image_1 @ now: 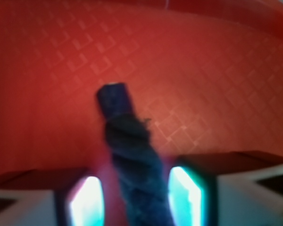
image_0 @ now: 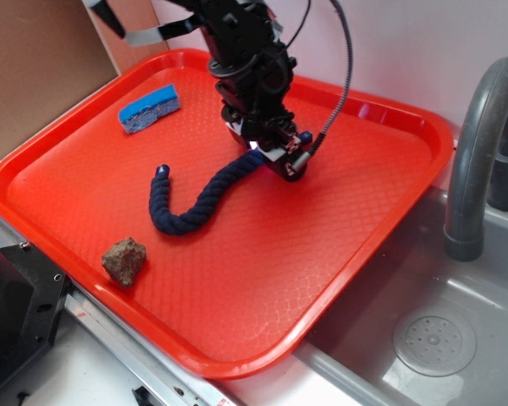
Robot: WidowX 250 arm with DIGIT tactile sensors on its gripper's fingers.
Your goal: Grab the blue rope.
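Straddling one blue rope (image_1: 132,155), two fingers (image_1: 184,195), one sponge (image_0: 149,108), one rock (image_0: 124,260)

Rope, sponge and rock on a tray beside a sink

The tray (image_0: 356,254) fills the frame's centre; the rope (image_0: 199,199) curves across its middle, its upper-right end between the fingers of the gripper (image_0: 271,156). The sponge (image_0: 150,108) lies upper left, the rock (image_0: 124,260) lower left, the sink (image_0: 440,338) and faucet (image_0: 478,144) right.

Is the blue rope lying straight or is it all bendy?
Bendy. The blue rope lies on the red tray in a hook-shaped curve, and its far end sits between the fingers of the gripper.
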